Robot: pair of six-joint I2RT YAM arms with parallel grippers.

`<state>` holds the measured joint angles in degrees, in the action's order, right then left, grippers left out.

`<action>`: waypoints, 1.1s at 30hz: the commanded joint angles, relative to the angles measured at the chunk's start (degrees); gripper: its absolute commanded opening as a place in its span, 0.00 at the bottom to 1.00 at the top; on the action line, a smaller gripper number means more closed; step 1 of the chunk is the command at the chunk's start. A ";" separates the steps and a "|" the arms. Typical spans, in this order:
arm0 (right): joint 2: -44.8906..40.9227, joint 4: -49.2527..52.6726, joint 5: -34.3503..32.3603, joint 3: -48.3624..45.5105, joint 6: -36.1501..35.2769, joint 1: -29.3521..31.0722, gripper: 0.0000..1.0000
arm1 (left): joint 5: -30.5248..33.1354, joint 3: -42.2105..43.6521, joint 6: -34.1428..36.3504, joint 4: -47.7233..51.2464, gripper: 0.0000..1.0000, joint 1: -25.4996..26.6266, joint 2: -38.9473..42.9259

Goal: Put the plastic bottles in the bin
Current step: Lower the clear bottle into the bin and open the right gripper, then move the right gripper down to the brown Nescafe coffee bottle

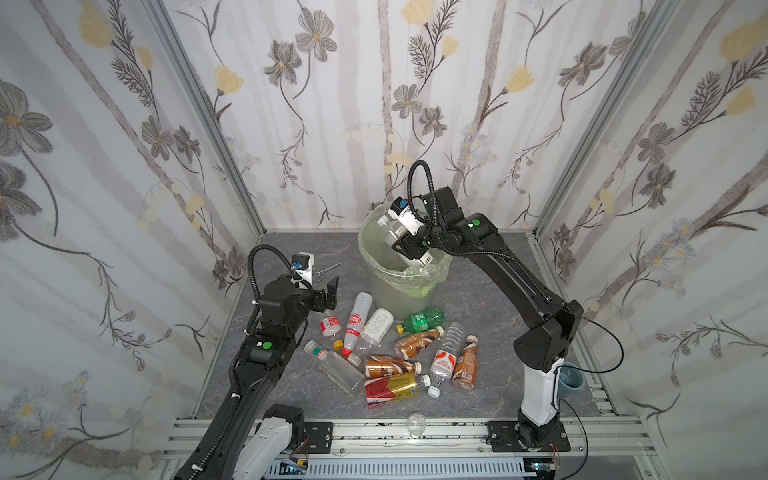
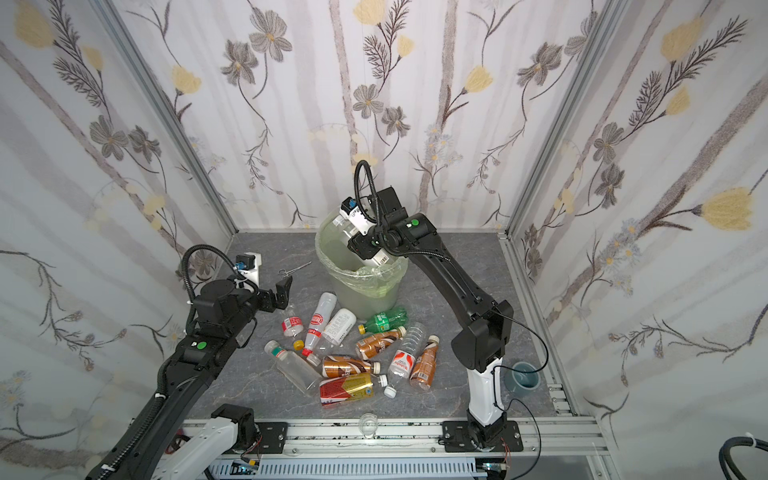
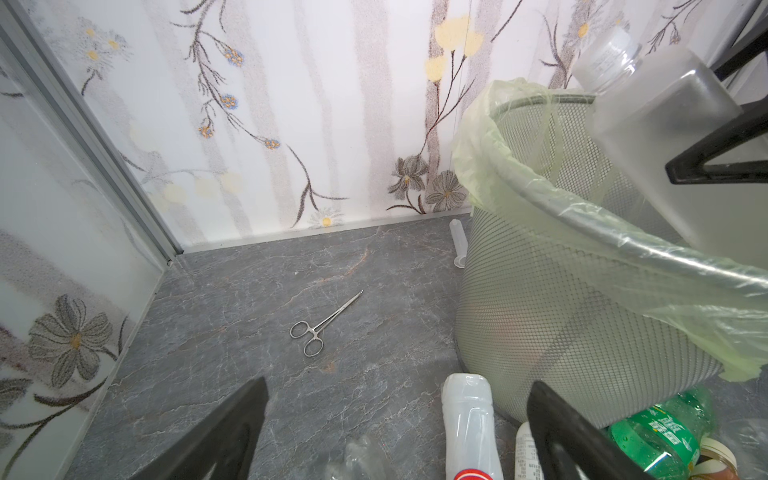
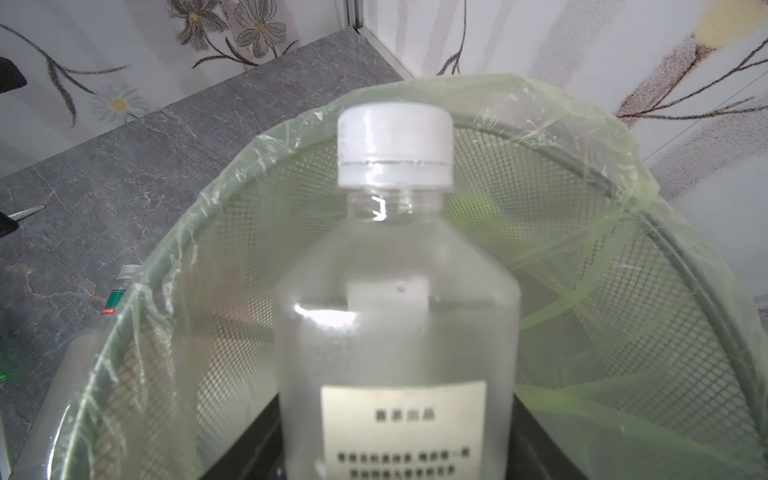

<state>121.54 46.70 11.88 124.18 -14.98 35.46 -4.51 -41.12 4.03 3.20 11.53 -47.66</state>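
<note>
"Looking at the right arm, what is its claw doing?"

"The right gripper (image 1: 400,243) pinches a frosted bottle (image 4: 395,332) low on the body, with one jaw on each side. The white cap (image 4: 395,145) points away from the wrist. The bottle hangs tilted over the open mouth of the bin (image 1: 395,295), inside the edge of the green bag (image 4: 582,137)."

"And the left one?"

"The left gripper (image 3: 399,390) is spread wide and holds nothing. It hovers over the table (image 1: 478,291), to the left of the bin. The other plastic bottles (image 1: 395,357) lie in a heap in front of the bin, and the green bottle (image 1: 422,320) is just beside its foot."
</note>
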 commanded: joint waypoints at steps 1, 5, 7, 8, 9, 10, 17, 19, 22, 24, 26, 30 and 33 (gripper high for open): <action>0.52 0.63 1.13 0.34 0.52 0.22 0.64 | 0.47 0.09 -0.48 -1.47 1.00 -0.10 0.14; 0.46 1.36 0.95 0.32 0.74 0.22 0.70 | 0.36 0.13 -0.51 -1.44 1.00 -0.10 0.14; 0.07 1.53 0.76 0.27 0.91 0.23 0.73 | 0.38 0.17 -0.48 -1.44 1.00 -0.13 0.20; -0.19 1.63 0.67 0.29 1.01 0.22 0.74 | 0.38 0.17 -0.51 -1.45 1.00 -0.10 0.23; -0.45 1.69 0.49 0.28 1.09 0.22 0.75 | 0.24 0.16 -0.52 -1.49 1.00 -0.10 0.21; -0.74 1.73 0.17 0.32 1.14 0.22 0.76 | 0.31 0.17 -0.50 -1.44 1.00 -0.10 0.16; -4.92 2.08 -3.18 0.10 2.19 0.27 0.78 | 0.28 0.17 -0.53 -1.45 1.00 -0.15 0.19; -6.95 1.93 -4.26 -0.14 2.73 0.24 0.78 | 0.28 0.12 -0.60 -1.49 1.00 -0.10 0.16; -11.41 0.52 -6.51 -2.90 3.85 0.22 0.78 | 0.29 0.17 -0.60 -1.45 1.00 -0.10 0.14; -14.98 -1.41 -7.78 -6.81 4.38 0.22 0.79 | 0.46 0.16 -0.60 -1.44 1.00 -0.10 0.28; -19.46 -4.26 -9.60 -12.68 5.30 0.15 0.79 | 0.48 0.17 -0.59 -1.44 1.00 -0.10 0.26; -28.86 -9.96 -13.20 -24.84 8.33 -0.21 0.80 | 0.52 0.08 -0.63 -1.47 1.00 -0.11 0.00; -35.83 -13.05 -15.56 -32.75 11.56 -0.70 0.81 | 0.58 0.07 -0.77 -1.44 1.00 -0.14 -0.06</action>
<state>89.60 40.21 0.40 96.20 -7.53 35.07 -4.49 -41.04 4.01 3.20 11.53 -47.64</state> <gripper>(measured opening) 0.808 0.997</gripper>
